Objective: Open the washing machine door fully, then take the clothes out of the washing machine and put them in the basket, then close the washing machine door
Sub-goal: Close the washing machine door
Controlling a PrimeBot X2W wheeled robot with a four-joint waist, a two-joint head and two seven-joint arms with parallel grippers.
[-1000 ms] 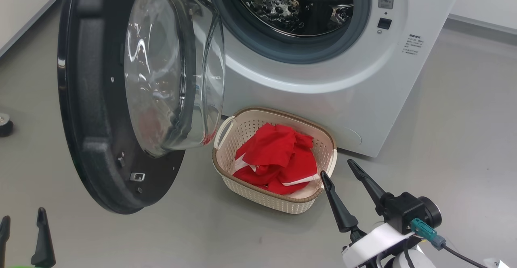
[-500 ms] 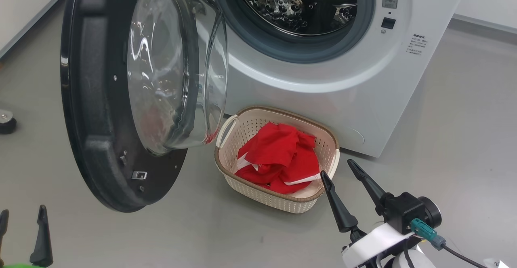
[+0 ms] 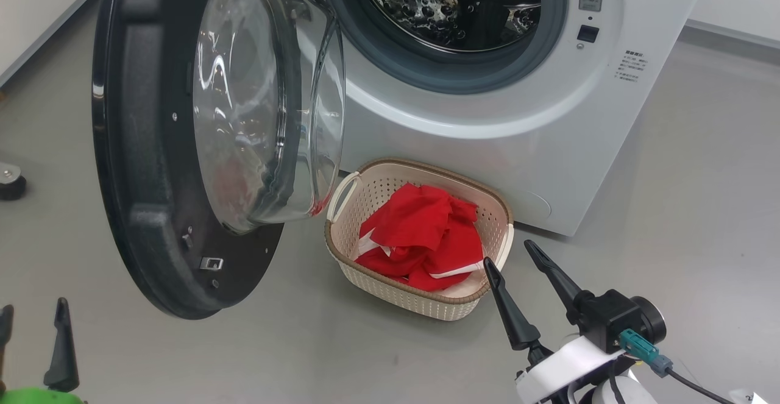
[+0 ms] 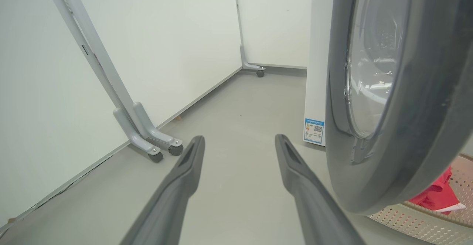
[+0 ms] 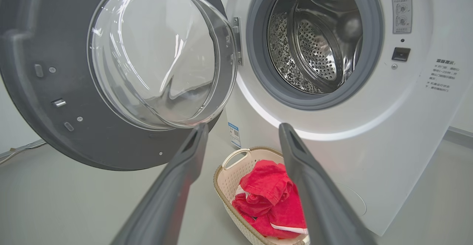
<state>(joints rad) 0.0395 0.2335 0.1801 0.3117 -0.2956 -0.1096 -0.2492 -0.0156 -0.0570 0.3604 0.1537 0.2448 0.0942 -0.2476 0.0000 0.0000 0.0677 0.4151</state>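
The smooth grey floor [image 3: 701, 209] carries the big white front-loading washing machine [image 3: 487, 154]. The small cream perforated plastic basket with a brown rim [image 3: 396, 297] stands on the floor just in front of that machine. A small black caster [image 3: 8, 183] sits well apart at the left, and pale grey wheeled frame feet [image 4: 155, 141] rest by the wall.

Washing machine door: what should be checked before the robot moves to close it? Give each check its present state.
1. Drum free of clothes: ok, no red in the part that shows.
2. Clothes inside the basket: ok.
3. Gasket free of cloth: ok.
4. Left gripper open and empty: ok.
5. Right gripper open and empty: ok.
6. Washing machine door clears the basket on its swing: cannot tell; the basket stands near the door's lower edge.
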